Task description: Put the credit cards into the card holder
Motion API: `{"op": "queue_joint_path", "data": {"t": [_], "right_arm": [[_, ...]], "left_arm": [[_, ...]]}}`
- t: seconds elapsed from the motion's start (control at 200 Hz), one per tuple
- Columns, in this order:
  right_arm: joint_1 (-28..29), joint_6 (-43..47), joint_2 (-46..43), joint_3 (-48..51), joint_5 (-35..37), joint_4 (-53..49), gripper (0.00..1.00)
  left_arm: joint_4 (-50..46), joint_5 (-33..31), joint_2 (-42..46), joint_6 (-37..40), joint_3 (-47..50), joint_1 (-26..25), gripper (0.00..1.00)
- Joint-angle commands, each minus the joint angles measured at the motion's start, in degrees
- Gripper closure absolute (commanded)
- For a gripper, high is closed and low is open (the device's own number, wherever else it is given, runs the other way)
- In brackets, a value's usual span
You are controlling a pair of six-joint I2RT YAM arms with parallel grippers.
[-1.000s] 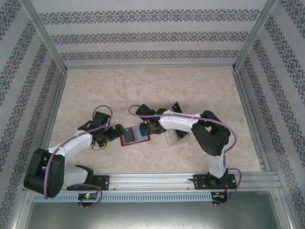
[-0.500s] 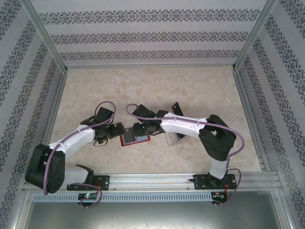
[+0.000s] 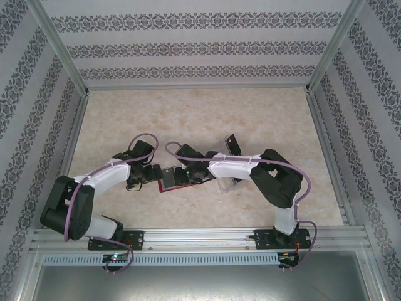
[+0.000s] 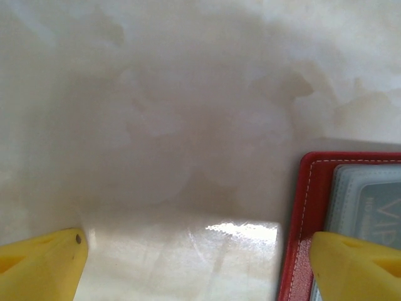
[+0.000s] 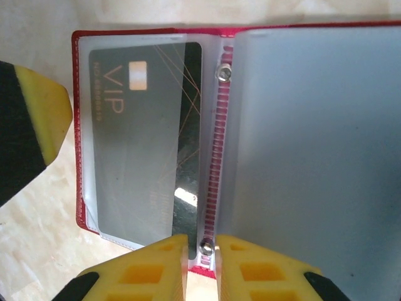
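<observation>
The red card holder lies open and flat on the marbled surface, between the two arms and just left of a clear tray. One dark credit card, marked VIP, sits inside its left clear pocket. The right jaws are pressed almost together, hovering over the near end of its riveted spine. The left jaws are spread wide over the surface, one yellow fingertip overlapping the holder's red edge. Another dark card rests at the far end of the tray.
</observation>
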State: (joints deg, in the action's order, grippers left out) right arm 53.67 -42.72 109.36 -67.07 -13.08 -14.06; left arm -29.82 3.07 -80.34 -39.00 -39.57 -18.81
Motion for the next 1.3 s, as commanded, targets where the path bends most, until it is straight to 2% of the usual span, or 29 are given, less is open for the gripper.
{"op": "queue_joint_path", "data": {"t": [0.0, 0.59, 0.704, 0.774, 0.974, 1.114, 1.294], "right_arm": [[0.12, -1.22, 1.24, 0.95, -0.94, 1.83, 0.79], [0.17, -2.07, 3.71, 0.12, -5.39, 5.31, 0.84], [0.19, -2.37, 4.25, -0.13, -6.63, 6.06, 0.84], [0.20, -2.54, 4.54, -0.26, -6.92, 6.26, 0.80], [0.20, -2.85, 4.16, 0.17, -6.11, 6.24, 0.80], [0.12, -2.76, 3.93, -0.05, -6.25, 6.25, 0.81], [-0.06, -2.89, 2.82, 0.75, -5.51, 6.47, 0.84]], "left_arm": [[-0.42, -1.23, -0.69, 1.22, 0.06, -0.69, 0.08], [2.14, -0.41, -2.44, 0.24, 1.87, -1.44, 0.16], [2.55, -0.25, -2.68, 0.11, 2.21, -1.64, 0.17], [2.71, -0.23, -2.74, -0.05, 2.42, -1.63, 0.17], [0.20, -3.42, 0.46, -1.61, 1.18, -1.61, 0.08], [-2.21, -5.82, 3.29, -2.41, -0.80, -1.64, 0.05], [-4.18, -7.33, 2.88, -2.09, -2.85, -1.51, 0.04]]}}
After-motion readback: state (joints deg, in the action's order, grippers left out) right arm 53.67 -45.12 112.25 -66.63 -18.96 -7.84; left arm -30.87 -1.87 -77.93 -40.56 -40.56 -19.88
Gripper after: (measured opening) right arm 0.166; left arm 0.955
